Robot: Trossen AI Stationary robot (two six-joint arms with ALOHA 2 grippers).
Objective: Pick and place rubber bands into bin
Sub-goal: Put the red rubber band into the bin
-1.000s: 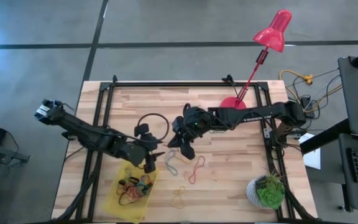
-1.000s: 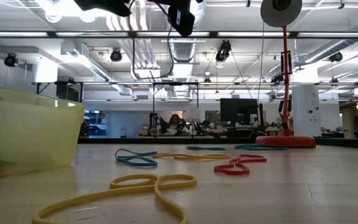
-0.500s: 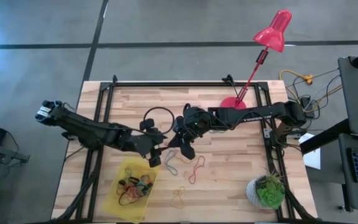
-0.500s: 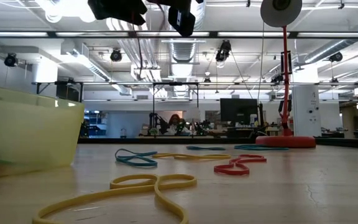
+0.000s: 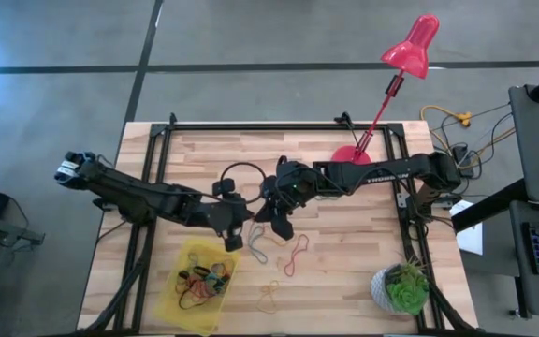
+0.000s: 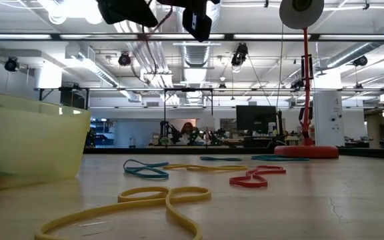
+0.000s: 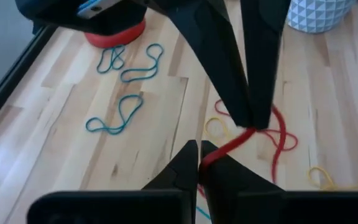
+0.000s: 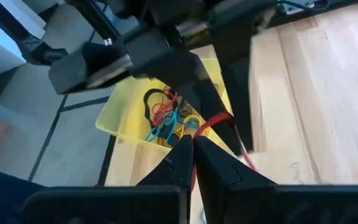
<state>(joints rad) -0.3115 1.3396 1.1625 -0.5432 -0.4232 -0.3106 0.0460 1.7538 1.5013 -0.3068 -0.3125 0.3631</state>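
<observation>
A red rubber band (image 7: 225,144) is held slack in the air between my two grippers over the middle of the table. My left gripper (image 7: 198,155) is shut on one end and my right gripper (image 8: 192,144) on the other; the right fingers (image 7: 250,115) come in opposite mine. The yellow bin (image 5: 171,285), with several bands in it, sits on the table's near left, below and beside the grippers (image 8: 114,118). More rubber bands lie flat on the wood: a red one (image 5: 295,255), a teal one (image 5: 255,245) and a yellow one (image 5: 269,298). My left gripper pinches one end of the red band (image 7: 206,158) between its two fingertips, coming slanting down from the table's left. The band curves loosely from there to the right fingers, clear of the table. My right gripper (image 8: 219,102) pinches the band's other end (image 8: 197,138) between its fingertips, slanting down from the table's right. The strand leads loosely to the left fingers. A loose red strand (image 8: 244,155) hangs down past them.
A red desk lamp stands at the far right with its base (image 5: 349,154) on the table. A black cable loop (image 5: 234,183) lies behind the grippers. A potted plant (image 5: 402,288) is at the near right corner. Teal bands (image 7: 114,118) lie toward the lamp.
My left gripper has moved toward the table's right and a little toward the far edge, away from above the bin and up to my right gripper. The right gripper has stayed where it was.
</observation>
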